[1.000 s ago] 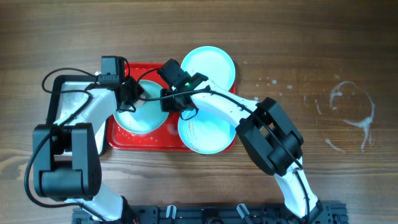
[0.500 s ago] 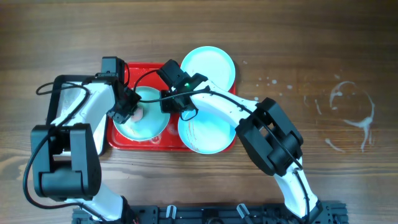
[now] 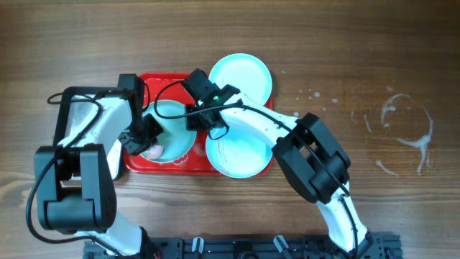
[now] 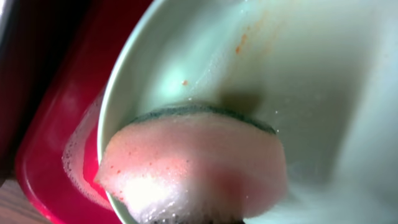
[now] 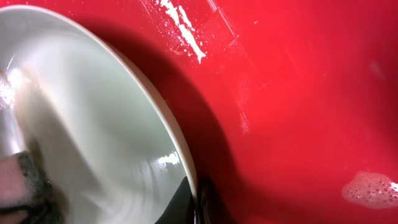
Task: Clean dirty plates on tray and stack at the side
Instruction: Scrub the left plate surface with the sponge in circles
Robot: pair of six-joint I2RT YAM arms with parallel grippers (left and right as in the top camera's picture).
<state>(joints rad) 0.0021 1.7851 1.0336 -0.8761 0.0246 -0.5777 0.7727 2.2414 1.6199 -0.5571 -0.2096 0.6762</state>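
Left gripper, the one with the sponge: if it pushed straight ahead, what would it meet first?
Likely the plate: the pink sponge in the left gripper looks pressed against its inner surface, above the red tray. Depth is unclear.

A brown wooden desk (image 3: 359, 57) with long grain running left to right carries everything. A glossy red tray (image 3: 167, 167) lies flat on it, left of centre. Just beside the tray's left side sits a black-rimmed metal pan (image 3: 72, 108), mostly hidden under an arm. A pale mint far plate (image 3: 244, 75) rests at the tray's far right corner, overlapping its rim, and a near plate (image 3: 241, 155) does the same at the near right corner. Well apart to the right, whitish dried smears (image 3: 402, 133) mark the bare wood, with small specks (image 3: 309, 95) nearer the plates.
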